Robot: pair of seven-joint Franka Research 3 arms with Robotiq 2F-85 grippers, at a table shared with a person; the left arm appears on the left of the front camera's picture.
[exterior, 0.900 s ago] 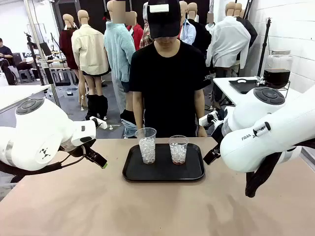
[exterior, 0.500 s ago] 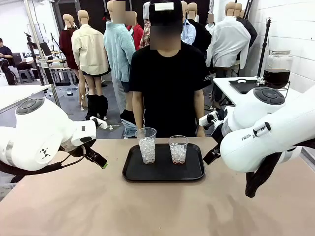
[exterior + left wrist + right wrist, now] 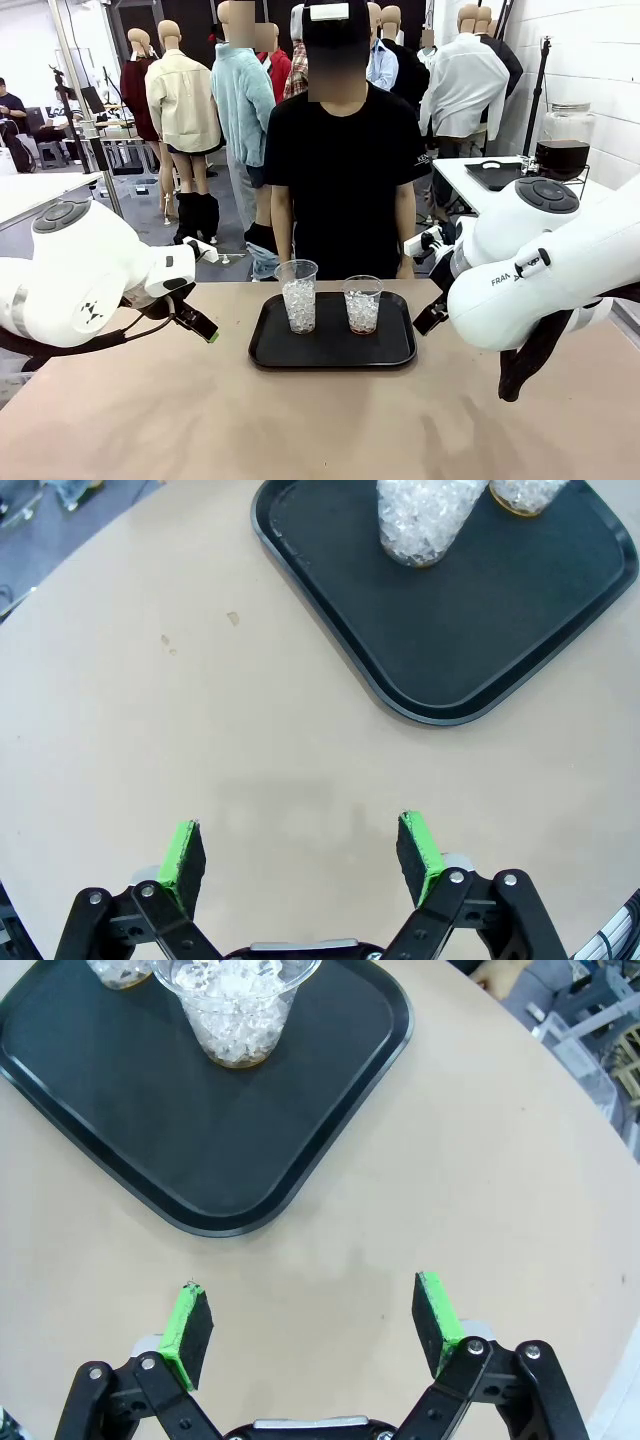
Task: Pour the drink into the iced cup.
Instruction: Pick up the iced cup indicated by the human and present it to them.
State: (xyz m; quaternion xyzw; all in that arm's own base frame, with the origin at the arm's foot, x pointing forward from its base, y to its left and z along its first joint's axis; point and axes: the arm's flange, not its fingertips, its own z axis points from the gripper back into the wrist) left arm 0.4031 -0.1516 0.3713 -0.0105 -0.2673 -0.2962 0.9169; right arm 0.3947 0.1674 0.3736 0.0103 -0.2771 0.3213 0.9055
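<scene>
Front view shows a tray (image 3: 330, 350) in the middle of the table (image 3: 200, 420), in front of a person (image 3: 340, 170) in a black T-shirt standing at the far side. Two clear cups filled with ice stand on it, apart from each other: a taller cup (image 3: 298, 295) to the left and a shorter cup (image 3: 362, 305) to the right. The drink (image 3: 362, 327) shows as a thin reddish layer at the bottom of the shorter cup. A dark vessel (image 3: 562, 158) on the side table (image 3: 455, 172) at the far right may hold more, though it is too distant to be sure. In the left wrist view the left gripper (image 3: 300, 832) hangs over bare table short of the tray, its green pads (image 3: 183, 850) spread wide with nothing between them. In the right wrist view the right gripper (image 3: 310, 1300) is likewise spread wide and empty, near the tray's edge but apart from it.
</scene>
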